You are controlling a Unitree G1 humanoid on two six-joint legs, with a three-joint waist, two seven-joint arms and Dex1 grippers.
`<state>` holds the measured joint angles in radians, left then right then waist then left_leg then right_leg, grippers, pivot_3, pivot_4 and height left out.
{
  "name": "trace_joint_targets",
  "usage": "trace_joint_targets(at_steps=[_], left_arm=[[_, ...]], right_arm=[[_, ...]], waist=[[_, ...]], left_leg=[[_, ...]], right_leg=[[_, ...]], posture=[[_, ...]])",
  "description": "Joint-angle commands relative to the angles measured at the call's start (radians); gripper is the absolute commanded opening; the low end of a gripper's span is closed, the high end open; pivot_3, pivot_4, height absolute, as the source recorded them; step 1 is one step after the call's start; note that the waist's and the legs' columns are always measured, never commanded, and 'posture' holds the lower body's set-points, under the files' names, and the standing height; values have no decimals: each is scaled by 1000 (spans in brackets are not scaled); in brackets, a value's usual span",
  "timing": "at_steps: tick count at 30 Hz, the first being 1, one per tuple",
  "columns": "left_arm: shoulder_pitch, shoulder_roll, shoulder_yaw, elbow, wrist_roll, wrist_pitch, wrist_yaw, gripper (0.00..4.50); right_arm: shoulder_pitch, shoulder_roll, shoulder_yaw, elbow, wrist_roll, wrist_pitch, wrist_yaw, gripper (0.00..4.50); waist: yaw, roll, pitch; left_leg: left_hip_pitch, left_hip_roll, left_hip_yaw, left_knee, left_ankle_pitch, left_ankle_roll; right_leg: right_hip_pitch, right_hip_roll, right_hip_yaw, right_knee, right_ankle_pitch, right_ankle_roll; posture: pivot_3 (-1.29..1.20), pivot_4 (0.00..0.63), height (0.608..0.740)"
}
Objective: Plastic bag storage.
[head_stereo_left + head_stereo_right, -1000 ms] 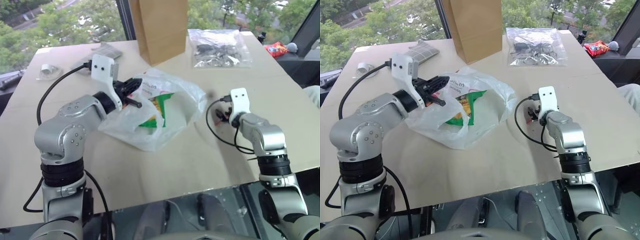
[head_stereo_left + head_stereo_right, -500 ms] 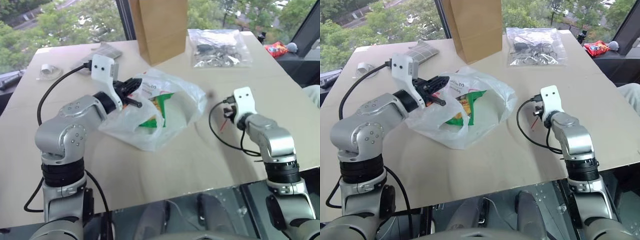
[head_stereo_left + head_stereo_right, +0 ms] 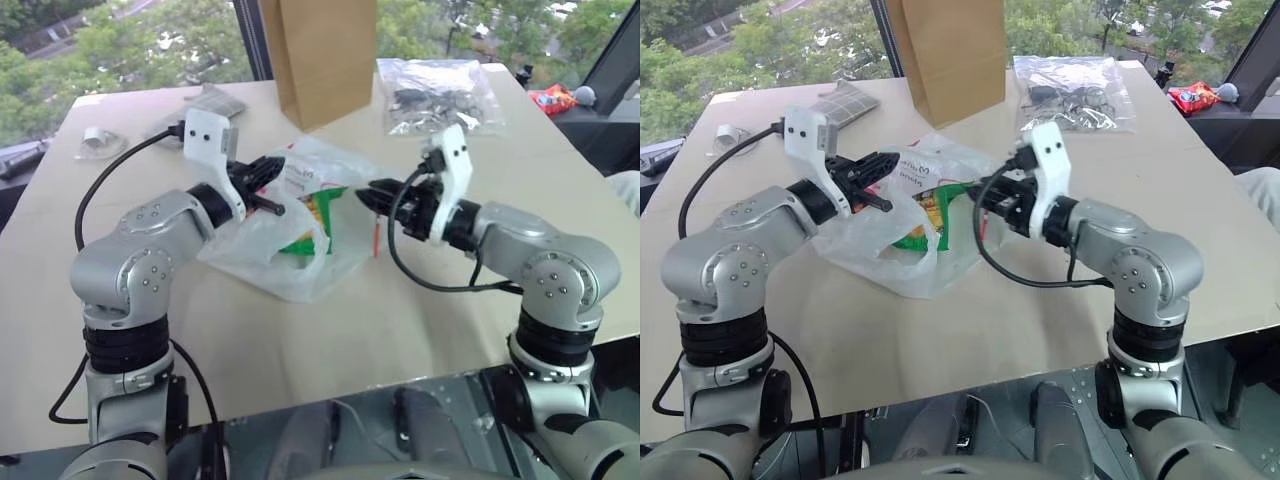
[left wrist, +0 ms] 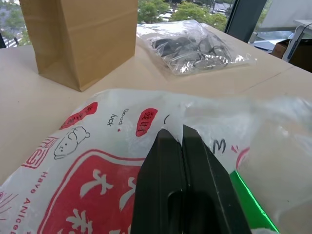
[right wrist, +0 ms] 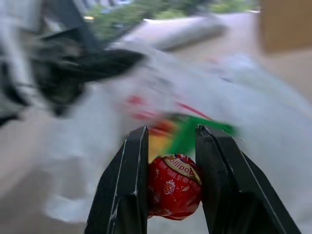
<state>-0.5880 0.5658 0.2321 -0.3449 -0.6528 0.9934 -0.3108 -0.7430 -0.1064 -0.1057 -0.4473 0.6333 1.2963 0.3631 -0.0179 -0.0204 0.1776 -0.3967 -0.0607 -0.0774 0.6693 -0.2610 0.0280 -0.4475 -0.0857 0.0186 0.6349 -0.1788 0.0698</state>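
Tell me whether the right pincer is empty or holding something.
Holding. The right pincer is shut on a red lollipop, in front of the plastic bag.

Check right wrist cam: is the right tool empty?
No, the right tool is shut on a red lollipop wedged between its two black fingers, in front of the plastic bag.

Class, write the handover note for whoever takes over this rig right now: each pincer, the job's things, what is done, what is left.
Left pincer: shut on the rim of the plastic bag, holding its mouth up above the table.
Right pincer: shut on a red lollipop, level, just at the bag's open side.
Done: a green packet already lies inside the bag.
Left: put the lollipop in, release it, then finish storing the bag.
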Motion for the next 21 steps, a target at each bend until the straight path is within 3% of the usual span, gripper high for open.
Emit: trace_joint_targets(at_steps=[1,10,21], left_arm=[[-20,23,55,-77,-51,10,-18,0],[30,40,145,-217,-294,108,-31,0],[73,73,164,-224,-327,88,38,0]], right_arm=[[-40,-3,93,79,-34,-67,7,1137],[-121,60,203,509,-187,-352,27,1137],[-367,123,190,1092,-397,-797,-5,1137]], waist=[[0,0,0],[-18,0,0],[-23,0,0]], left_leg=[[0,0,0,0,0,0],[0,0,0,0,0,0],[1,-1,0,0,0,0]], right_leg=[[0,0,0,0,0,0],[0,0,0,0,0,0],[0,0,1,0,0,0]], posture=[[0,150,740],[0,150,740],[0,150,740]])
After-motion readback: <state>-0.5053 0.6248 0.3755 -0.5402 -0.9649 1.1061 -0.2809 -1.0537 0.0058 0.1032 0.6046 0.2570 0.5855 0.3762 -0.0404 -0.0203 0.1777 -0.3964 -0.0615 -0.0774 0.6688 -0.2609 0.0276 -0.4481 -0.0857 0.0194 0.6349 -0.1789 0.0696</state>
